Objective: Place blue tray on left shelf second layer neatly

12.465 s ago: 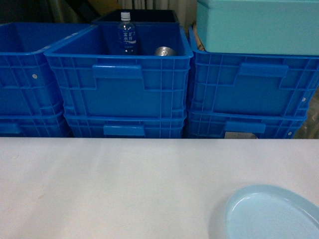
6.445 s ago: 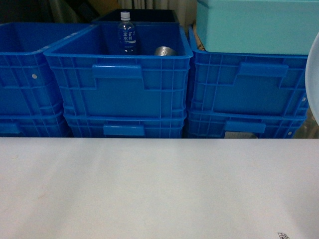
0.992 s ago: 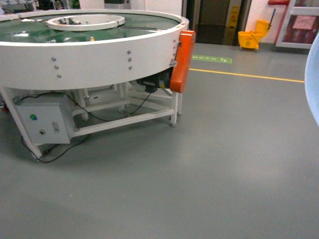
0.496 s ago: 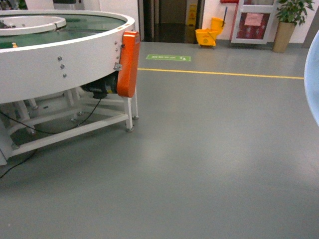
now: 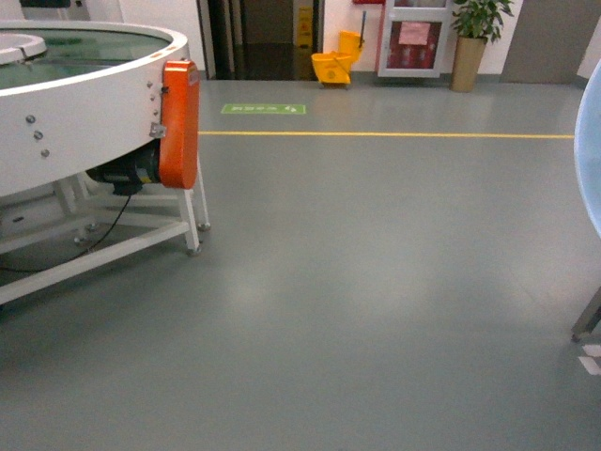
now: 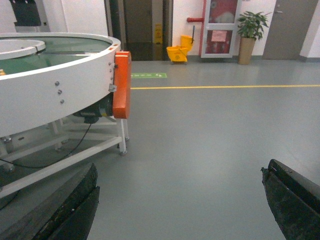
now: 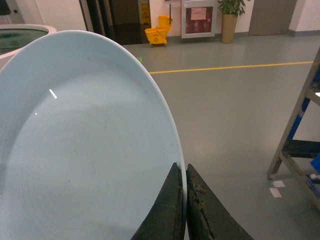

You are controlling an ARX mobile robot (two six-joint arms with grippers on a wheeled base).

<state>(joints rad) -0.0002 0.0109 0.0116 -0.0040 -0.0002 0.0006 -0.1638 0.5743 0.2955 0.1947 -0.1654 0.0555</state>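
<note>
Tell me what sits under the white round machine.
Under the white round machine: white frame legs, a dark motor behind the orange guard, and a black cable trailing down. Anything deeper beneath is cut off or hidden by the drum.

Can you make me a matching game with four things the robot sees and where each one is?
Things:
1. tray
2. mop bucket
3. plant
4. orange guard

Places:
A. on the side of the round white machine
B. in a tall pot near the back wall
C. pinched at its rim by the right fingers
D. on the floor beside the dark doorway

Pairs: 1-C, 2-D, 3-B, 4-A
</note>
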